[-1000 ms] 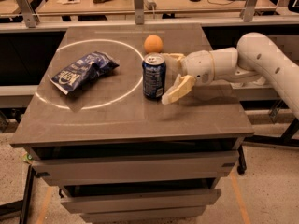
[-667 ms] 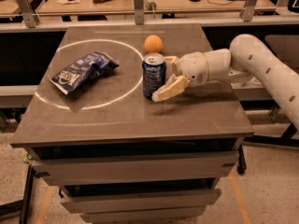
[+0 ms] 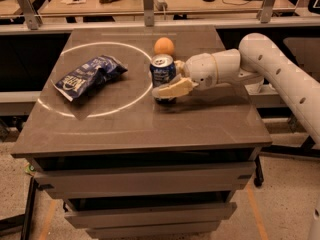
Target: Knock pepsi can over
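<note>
The pepsi can [image 3: 162,69] is dark blue with a silver top. It stands upright on the table, on the right side of a white painted circle [image 3: 75,115]. My gripper [image 3: 167,83] reaches in from the right and is closing. Its near finger [image 3: 173,89] lies across the front of the can's lower part and touches it. The far finger sits at the can's right, behind it. The white arm [image 3: 270,64] stretches off to the right edge.
An orange fruit [image 3: 164,46] sits just behind the can. A blue-and-white snack bag [image 3: 89,75] lies flat inside the circle at the left. The grey table [image 3: 150,129] ends close in front. Cluttered desks stand behind it.
The gripper has moved left, up to the can. Its near finger now lies across the can's front. The can still stands upright in the same place.
</note>
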Available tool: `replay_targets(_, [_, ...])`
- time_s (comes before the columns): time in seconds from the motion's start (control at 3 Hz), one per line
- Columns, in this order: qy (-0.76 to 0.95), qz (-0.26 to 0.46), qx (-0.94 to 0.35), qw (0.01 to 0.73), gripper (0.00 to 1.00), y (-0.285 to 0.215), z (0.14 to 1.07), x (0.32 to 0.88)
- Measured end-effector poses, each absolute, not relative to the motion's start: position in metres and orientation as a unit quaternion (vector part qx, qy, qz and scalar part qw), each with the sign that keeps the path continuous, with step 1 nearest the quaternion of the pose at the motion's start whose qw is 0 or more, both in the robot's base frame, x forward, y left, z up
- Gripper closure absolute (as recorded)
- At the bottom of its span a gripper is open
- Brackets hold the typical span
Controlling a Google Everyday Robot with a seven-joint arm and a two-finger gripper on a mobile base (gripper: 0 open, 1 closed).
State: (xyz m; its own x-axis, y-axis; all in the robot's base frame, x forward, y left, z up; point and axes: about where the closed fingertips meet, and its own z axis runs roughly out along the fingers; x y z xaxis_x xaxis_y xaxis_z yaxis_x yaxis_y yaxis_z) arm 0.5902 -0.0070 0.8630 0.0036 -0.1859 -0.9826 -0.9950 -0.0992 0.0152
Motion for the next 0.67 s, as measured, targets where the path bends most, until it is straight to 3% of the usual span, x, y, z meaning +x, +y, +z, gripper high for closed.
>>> replay_targets(0.33, [0.519, 0.455, -0.576, 0.438, 0.88, -0.013, 0.884, 0.592])
replay_targets(0.67, [0.526, 0.395, -0.618, 0.431, 1.00, -0.022, 0.920, 0.588])
